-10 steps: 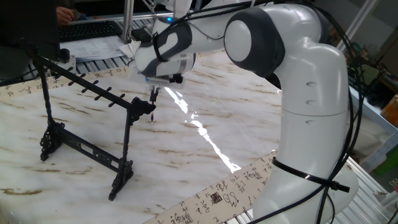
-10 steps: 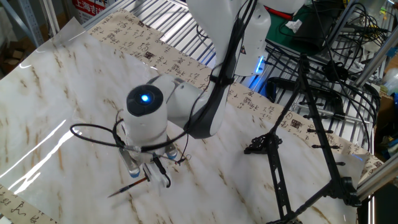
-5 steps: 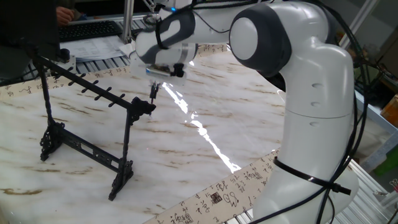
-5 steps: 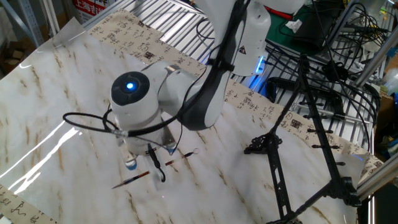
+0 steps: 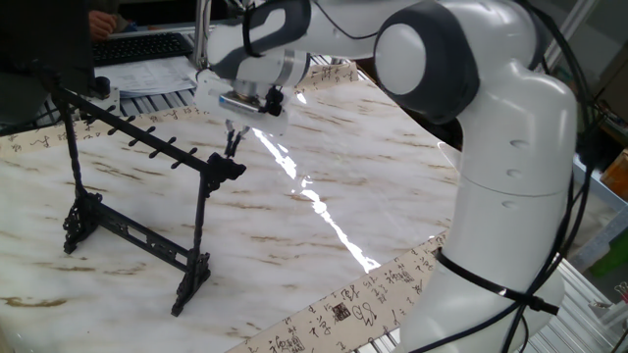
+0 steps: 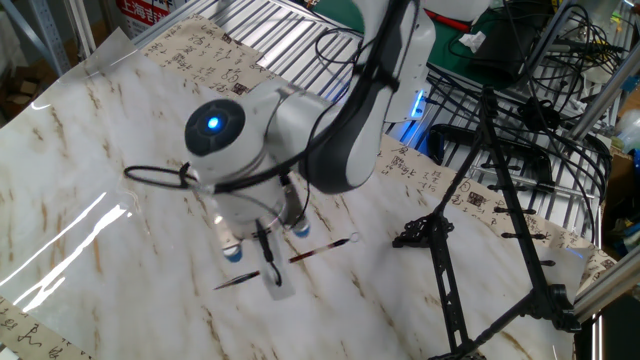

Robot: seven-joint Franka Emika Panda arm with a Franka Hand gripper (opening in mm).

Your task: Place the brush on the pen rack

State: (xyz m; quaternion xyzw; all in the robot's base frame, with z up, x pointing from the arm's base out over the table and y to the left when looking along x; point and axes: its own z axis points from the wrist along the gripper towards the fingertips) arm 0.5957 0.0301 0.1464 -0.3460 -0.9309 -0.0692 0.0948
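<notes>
My gripper (image 5: 234,129) is shut on the thin dark brush (image 5: 232,145), which it holds above the marble table. In the other fixed view the brush (image 6: 325,250) sticks out on both sides of the gripper (image 6: 265,262), with its small loop at the right end. The black pen rack (image 5: 147,142) stands at the left, its pegged top bar slanting down to the right. The gripper hangs just above and beyond the bar's near end. In the other fixed view the rack (image 6: 505,205) stands at the right, well apart from the gripper.
Calligraphy paper strips (image 5: 334,314) lie along the table's edges. A keyboard (image 5: 137,47) and papers sit at the back left. The arm's white base (image 5: 491,245) rises at the right. Cables and a wire rack (image 6: 540,110) crowd the far side behind the pen rack.
The gripper has risen and moved toward the near end of the rack's top bar, carrying the brush with it. The rack has not moved.
</notes>
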